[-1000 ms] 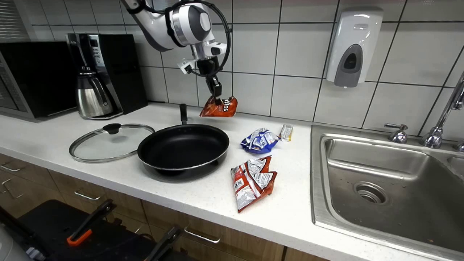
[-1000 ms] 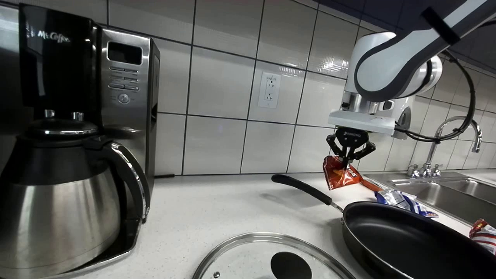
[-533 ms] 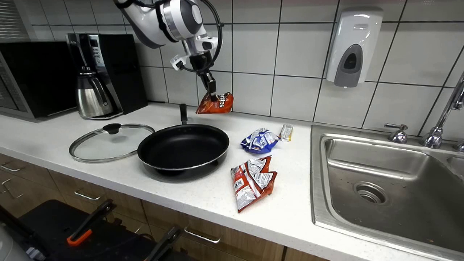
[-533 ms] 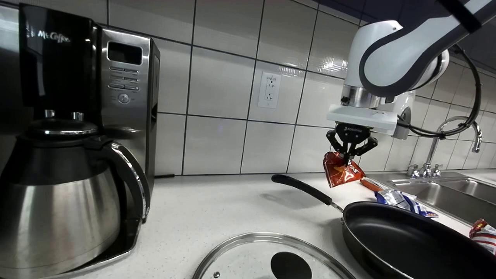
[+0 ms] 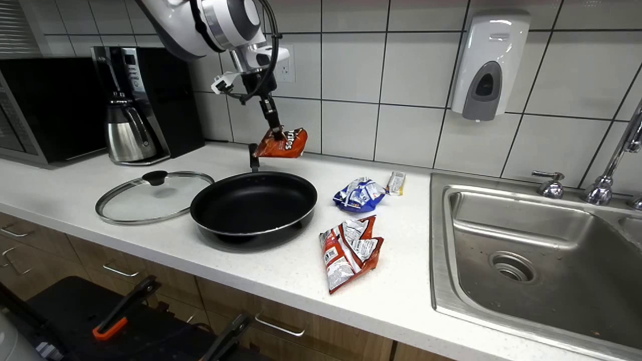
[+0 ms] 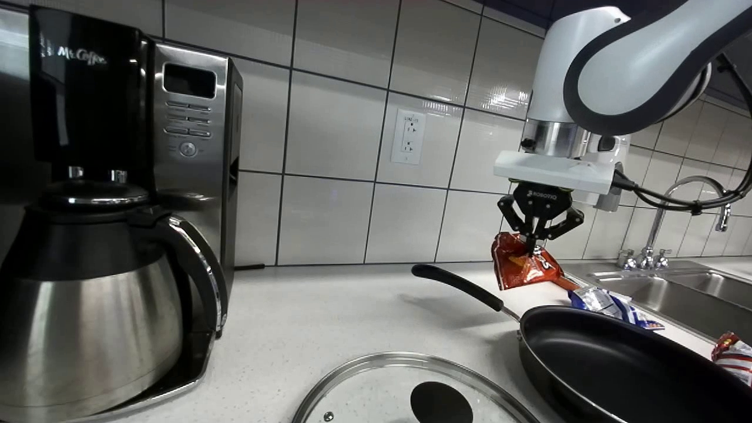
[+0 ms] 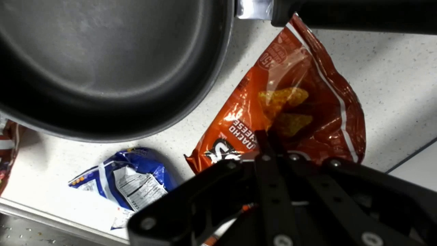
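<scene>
Jaws together, clamped on the red nacho cheese bag (image 7: 290, 102), held clear of the bench (image 5: 401, 291) near the handle (image 6: 464, 286) of the frying pan (image 5: 253, 205); bag contents hidden from view. Pan sits uncovered, dark inner surface in view, glass lid (image 5: 135, 200) lying just beside it; steel carafe (image 6: 88, 335) sits in the coffee maker (image 6: 191, 135), contents hidden by its wall. Compared with a second earlier, arm (image 6: 628, 82) and bag have shifted toward the handle, which the bag (image 5: 297, 144) now partly overlaps in an exterior view; pan, lid and the crumpled blue bag (image 5: 360, 194) unmoved.
</scene>
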